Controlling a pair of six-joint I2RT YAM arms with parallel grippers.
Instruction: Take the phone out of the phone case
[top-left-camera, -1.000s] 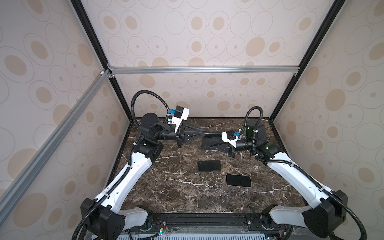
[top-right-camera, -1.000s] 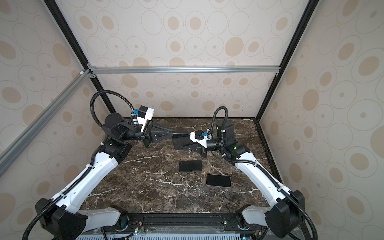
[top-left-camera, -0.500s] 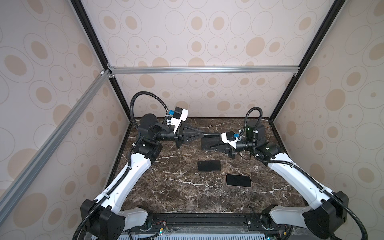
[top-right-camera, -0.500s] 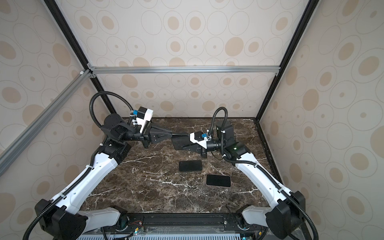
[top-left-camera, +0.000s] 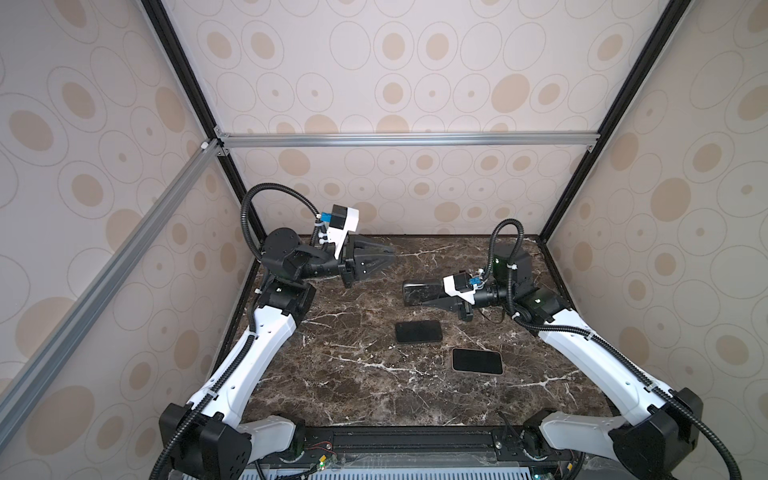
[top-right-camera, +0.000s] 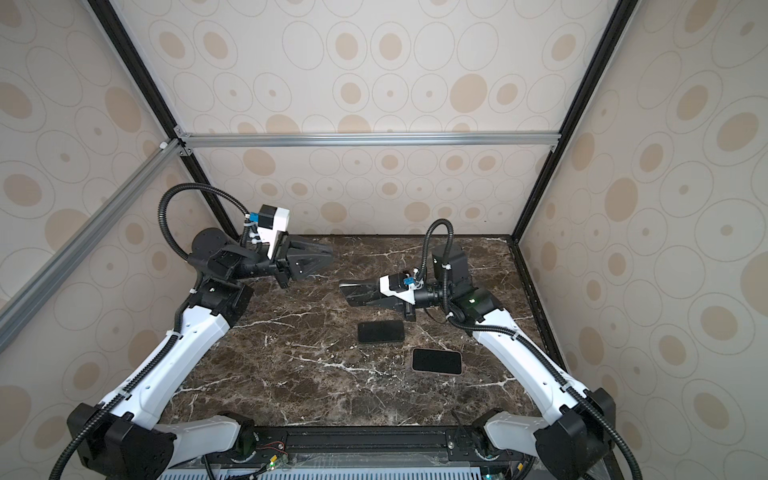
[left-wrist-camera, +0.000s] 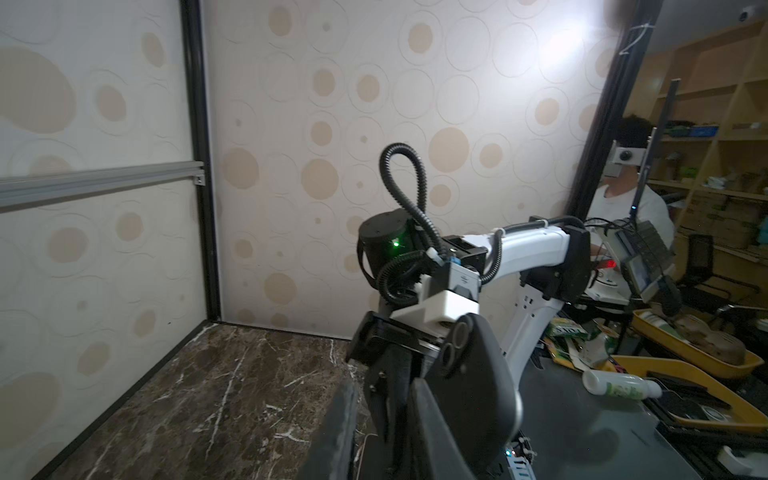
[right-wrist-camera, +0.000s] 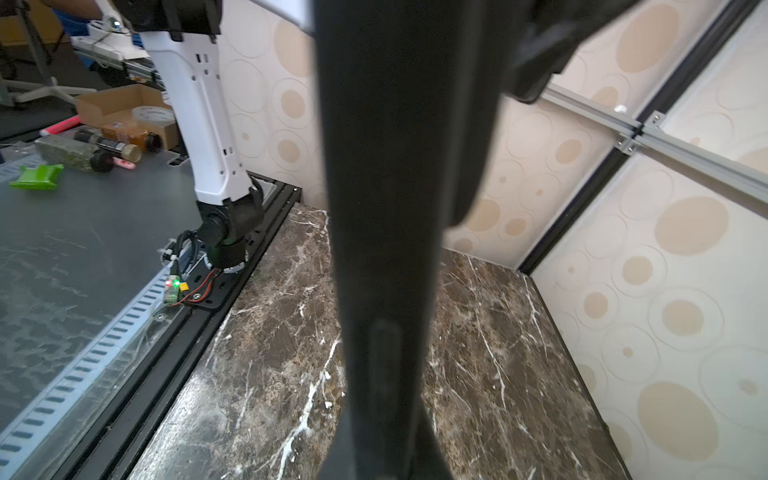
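Observation:
My right gripper (top-left-camera: 424, 297) is shut on a black phone case (top-left-camera: 415, 289), held on edge above the back of the marble table. The left wrist view shows the case's (left-wrist-camera: 469, 395) back with round camera holes. In the right wrist view its edge (right-wrist-camera: 382, 208) runs up from between my fingers. I cannot tell whether a phone sits inside it. My left gripper (top-left-camera: 392, 254) hangs at the back left, well apart from the case. Its fingers (left-wrist-camera: 345, 424) stand apart with nothing between them.
Two flat phones lie on the marble table (top-left-camera: 353, 386): a black one (top-left-camera: 417, 331) in the middle and one with a pale rim (top-left-camera: 477, 360) nearer the front right. Patterned walls with black frame posts (top-left-camera: 552, 216) close in the back and sides.
My left gripper has pulled back to the left, away from the held case, and its jaws have parted. The right gripper keeps its grip and has barely moved.

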